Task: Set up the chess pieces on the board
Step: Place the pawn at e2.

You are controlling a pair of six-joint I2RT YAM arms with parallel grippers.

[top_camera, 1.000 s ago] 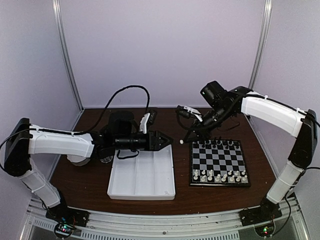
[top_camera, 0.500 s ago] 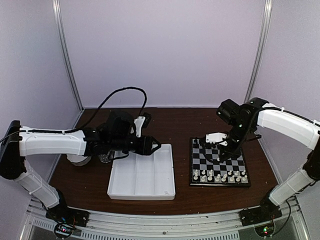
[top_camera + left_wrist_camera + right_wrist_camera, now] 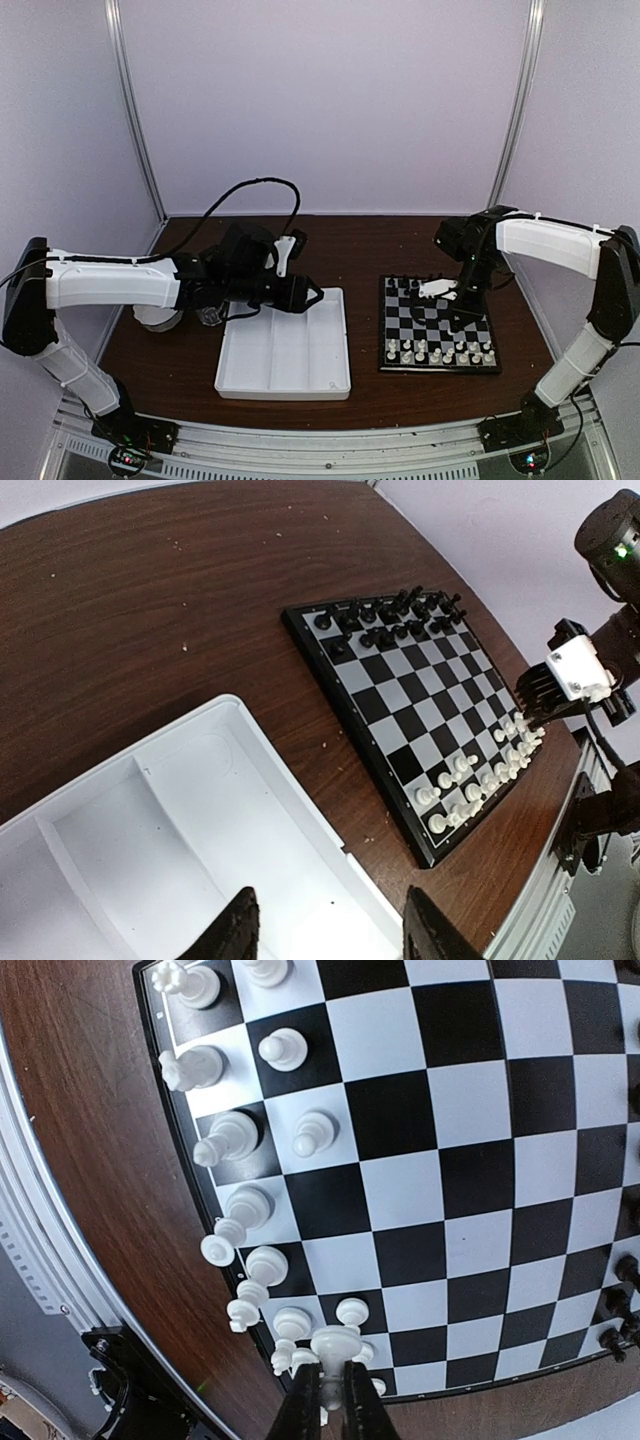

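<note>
The right gripper (image 3: 460, 314) hangs over the board (image 3: 436, 323), near its white rows. The left gripper (image 3: 310, 294) hovers left of the board above the tray (image 3: 285, 362).

From the left wrist, its fingers stand spread and empty.

From the right wrist, the fingers pinch a white piece (image 3: 331, 1342), probably to seat it on the board's near edge.

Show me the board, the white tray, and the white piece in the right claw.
board (image 3: 418, 322), top view, bare squares near its middle.
white tray (image 3: 285, 355), top view, its bare floor.
held white piece (image 3: 331, 1341), right wrist view, its top.
</note>
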